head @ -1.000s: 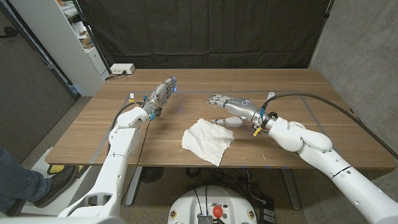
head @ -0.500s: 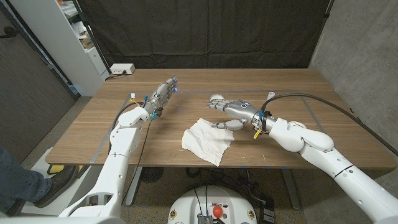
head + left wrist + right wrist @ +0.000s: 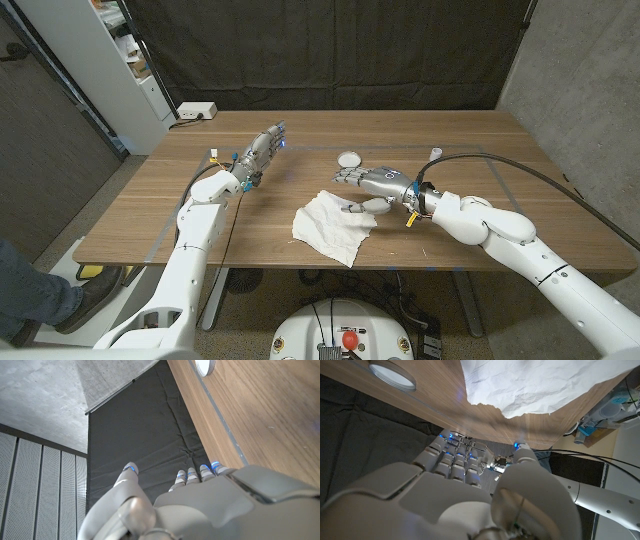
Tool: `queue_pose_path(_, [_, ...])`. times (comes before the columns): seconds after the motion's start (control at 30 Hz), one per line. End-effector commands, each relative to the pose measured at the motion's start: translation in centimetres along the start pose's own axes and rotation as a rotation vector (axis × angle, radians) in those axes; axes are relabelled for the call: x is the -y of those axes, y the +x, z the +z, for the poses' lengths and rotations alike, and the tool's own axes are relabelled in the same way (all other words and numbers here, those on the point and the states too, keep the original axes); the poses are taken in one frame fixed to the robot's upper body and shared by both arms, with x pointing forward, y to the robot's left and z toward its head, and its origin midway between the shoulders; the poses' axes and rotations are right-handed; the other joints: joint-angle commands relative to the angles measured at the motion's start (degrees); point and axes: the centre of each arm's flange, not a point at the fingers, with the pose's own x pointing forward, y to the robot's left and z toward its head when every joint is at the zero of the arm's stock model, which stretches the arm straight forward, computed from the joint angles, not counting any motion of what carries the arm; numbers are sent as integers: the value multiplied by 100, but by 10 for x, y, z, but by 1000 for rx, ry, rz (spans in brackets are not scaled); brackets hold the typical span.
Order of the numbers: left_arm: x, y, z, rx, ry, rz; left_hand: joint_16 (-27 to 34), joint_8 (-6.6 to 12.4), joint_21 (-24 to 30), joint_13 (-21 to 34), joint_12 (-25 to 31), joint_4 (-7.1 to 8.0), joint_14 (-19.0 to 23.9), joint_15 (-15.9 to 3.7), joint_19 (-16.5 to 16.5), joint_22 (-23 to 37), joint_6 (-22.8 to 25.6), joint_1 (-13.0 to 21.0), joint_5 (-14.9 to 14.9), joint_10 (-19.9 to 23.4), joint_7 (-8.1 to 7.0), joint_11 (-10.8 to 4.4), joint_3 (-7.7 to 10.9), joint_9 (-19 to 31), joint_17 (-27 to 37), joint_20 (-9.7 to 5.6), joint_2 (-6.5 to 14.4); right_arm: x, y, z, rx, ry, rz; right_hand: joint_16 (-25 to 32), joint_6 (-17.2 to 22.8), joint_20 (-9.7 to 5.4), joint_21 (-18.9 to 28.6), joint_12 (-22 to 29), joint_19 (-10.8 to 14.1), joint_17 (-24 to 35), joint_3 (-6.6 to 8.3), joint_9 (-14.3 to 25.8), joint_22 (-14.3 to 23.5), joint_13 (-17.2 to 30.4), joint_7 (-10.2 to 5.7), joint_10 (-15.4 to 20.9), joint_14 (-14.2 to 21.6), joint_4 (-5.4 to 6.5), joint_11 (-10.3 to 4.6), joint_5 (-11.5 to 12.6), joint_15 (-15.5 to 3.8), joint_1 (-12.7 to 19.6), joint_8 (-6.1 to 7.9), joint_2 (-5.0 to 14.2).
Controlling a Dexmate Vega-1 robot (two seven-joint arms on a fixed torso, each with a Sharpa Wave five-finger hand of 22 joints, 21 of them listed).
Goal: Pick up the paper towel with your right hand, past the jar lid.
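- Paper towel [image 3: 333, 228]: crumpled white sheet lying on the wooden table [image 3: 500, 150], near the front edge, about mid-width; its lower corner reaches the table's front edge
- Right hand [image 3: 366, 184]: just beside the towel's upper right corner, on the far side of it; fingers spread and pointing toward the robot's left, nothing held; thumb reaches down close to the towel's edge, cannot tell if it touches
- Right wrist view: towel [image 3: 540, 385] ahead of the fingers [image 3: 451, 455], a gap of bare wood between them
- Jar lid [image 3: 349, 159]: small white round lid on the table just beyond the right hand, apart from the towel
- Left hand [image 3: 262, 152]: well apart to the left over the table, fingers straight and together-ish, holding nothing
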Motion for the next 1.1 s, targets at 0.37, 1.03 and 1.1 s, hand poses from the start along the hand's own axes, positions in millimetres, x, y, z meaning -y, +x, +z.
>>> queue_pose_path(0.37, [3,7,-4,-12,-6,-16,-8,13,16,11,7,-35,-294,6,-693,15,6,-4,-5,-123,-18,-28,19,19,25,34,50,-11,4,-1,47,-42,99,-26,50,3,-12,27,-18,15,24,30,17,27,-15,19,-15,-63,-45,26,-26,108,0,-3])
queue_pose_path(1.03, [2,6,-2,-27,9,-23,-6,13,15,11,7,-47,-297,4,-710,15,9,-8,-5,-130,-11,-31,16,19,25,48,61,-25,11,2,67,-16,127,-26,1,2,-5,19,-14,9,49,32,17,29,-61,18,7,-113,-87,19,-39,190,-28,-9])
queue_pose_path(1.1, [3,6,-2,-28,10,-24,-6,13,15,11,7,-48,-298,3,-712,15,9,-9,-5,-130,-18,-30,16,19,25,52,63,-26,12,2,68,-19,135,-26,3,1,-2,20,-8,9,50,32,17,29,-57,20,8,-116,-77,18,-36,195,-28,-10])
